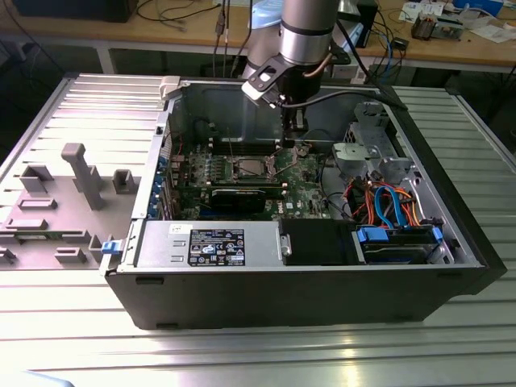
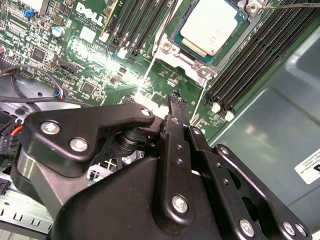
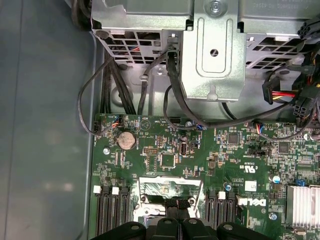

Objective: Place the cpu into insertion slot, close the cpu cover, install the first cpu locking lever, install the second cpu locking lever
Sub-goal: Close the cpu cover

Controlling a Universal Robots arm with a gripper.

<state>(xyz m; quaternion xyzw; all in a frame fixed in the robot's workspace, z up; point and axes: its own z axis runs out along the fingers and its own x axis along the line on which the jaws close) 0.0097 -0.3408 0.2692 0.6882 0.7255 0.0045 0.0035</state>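
1. Tool clenched: my black fingers are pressed together, and I see nothing held between them.
2. Its tip hangs over the green motherboard, just beside the insertion slot and apart from the chip. I cannot tell whether it touches the board.
3. The cpu lies flat in that slot. It is a small square with a dull silver-grey top and a stepped lip, ringed by a dark border. Around that runs the slot's metal rim, with screws at its corners.
4. Long black memory slots run along both sides of the slot.
5. My arm comes straight down into the open computer case, wrist upright and tool pointing at the board. In the exterior view the tool sits just to the exterior view's right of the slot.
6. Past the board, in the first wrist view, stands a grey metal drive cage. Black cables loop from it down to the board's edge, near a round coin cell.
7. The case lies on its side on the ribbed metal counter. A power supply sits along its near wall, and orange and blue leads are bunched toward the exterior view's right.
8. A grey plastic fixture rests on the counter at the exterior view's left, well apart from my tool.
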